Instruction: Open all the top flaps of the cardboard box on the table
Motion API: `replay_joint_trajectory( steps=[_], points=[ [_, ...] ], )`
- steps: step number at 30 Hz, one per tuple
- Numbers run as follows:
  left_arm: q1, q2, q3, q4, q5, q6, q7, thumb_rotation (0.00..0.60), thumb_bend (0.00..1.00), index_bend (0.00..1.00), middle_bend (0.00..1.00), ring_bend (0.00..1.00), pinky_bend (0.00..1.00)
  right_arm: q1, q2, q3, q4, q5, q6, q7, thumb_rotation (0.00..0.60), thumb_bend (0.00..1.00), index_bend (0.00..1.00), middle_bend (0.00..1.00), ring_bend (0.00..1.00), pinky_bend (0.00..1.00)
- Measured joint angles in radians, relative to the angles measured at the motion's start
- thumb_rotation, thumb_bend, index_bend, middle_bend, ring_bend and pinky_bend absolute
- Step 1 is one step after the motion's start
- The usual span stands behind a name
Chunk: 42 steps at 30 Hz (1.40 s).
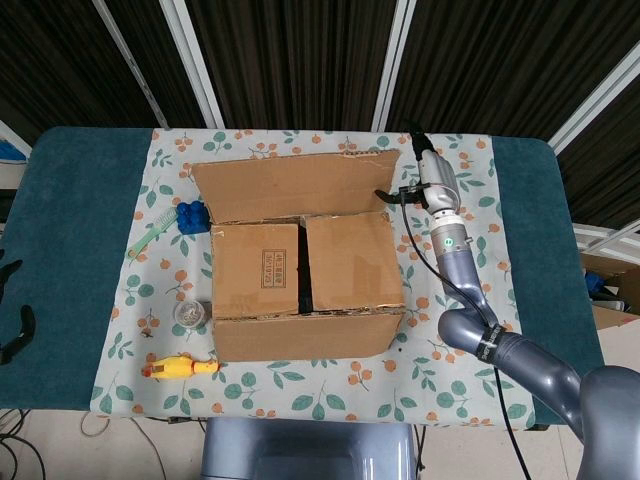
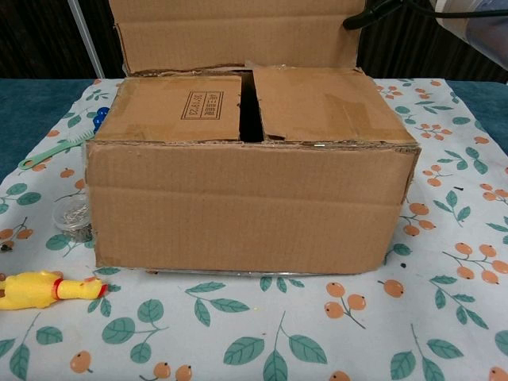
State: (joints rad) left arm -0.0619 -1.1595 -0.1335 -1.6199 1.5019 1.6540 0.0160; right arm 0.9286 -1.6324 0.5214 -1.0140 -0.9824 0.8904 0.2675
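The box is sitting mid-table, its far flap standing open at twelve o'clock while two inner flaps are lying shut; the left one is carrying a small printed label, too small to read. At two o'clock, the right hand is touching that flap's corner; its grip cannot be told. The left hand, at nine o'clock, is hanging loose and holding nothing. One brush, one rubber chicken.

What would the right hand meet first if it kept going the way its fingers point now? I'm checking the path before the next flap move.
The right hand points leftward at the raised rear flap of the cardboard box. It would meet that flap's right edge first; its fingers look already at it, though depth is unclear.
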Motion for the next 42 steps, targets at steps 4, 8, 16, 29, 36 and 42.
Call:
replay_joint_trajectory(
  steps=[4,8,16,29,36,42],
  points=[
    [0.001,0.001,-0.002,0.0,-0.003,0.001,-0.002,0.6,0.53,0.17,0.08,0.0,0.0,0.012,-0.022,-0.01,0.021,0.032,0.007,-0.087,0.6,0.05,0.0,0.08,0.11,0.19],
    [0.001,0.001,-0.002,0.0,-0.001,0.002,-0.002,0.6,0.53,0.17,0.08,0.0,0.0,0.021,-0.038,-0.009,0.04,0.059,0.031,-0.15,0.6,0.05,0.0,0.08,0.09,0.19],
    [-0.002,-0.001,-0.002,0.004,-0.002,-0.004,0.002,0.6,0.53,0.17,0.08,0.0,0.0,0.026,-0.043,0.009,0.041,0.123,0.074,-0.267,0.6,0.05,0.0,0.08,0.09,0.19],
    [-0.024,0.004,0.025,0.047,0.068,-0.026,-0.027,0.6,0.53,0.17,0.09,0.0,0.0,-0.138,0.155,-0.075,-0.173,0.002,0.172,-0.291,0.6,0.05,0.0,0.09,0.09,0.19],
    [-0.05,0.018,0.017,0.049,0.094,-0.03,-0.046,0.6,0.53,0.18,0.09,0.0,0.0,-0.243,0.293,-0.133,-0.312,-0.104,0.268,-0.29,0.6,0.05,0.0,0.09,0.09,0.19],
    [-0.107,0.05,0.009,0.037,0.131,-0.085,-0.058,0.6,0.53,0.17,0.1,0.0,0.0,-0.287,0.377,-0.166,-0.4,-0.131,0.262,-0.295,0.6,0.05,0.02,0.1,0.11,0.19]
  ],
)
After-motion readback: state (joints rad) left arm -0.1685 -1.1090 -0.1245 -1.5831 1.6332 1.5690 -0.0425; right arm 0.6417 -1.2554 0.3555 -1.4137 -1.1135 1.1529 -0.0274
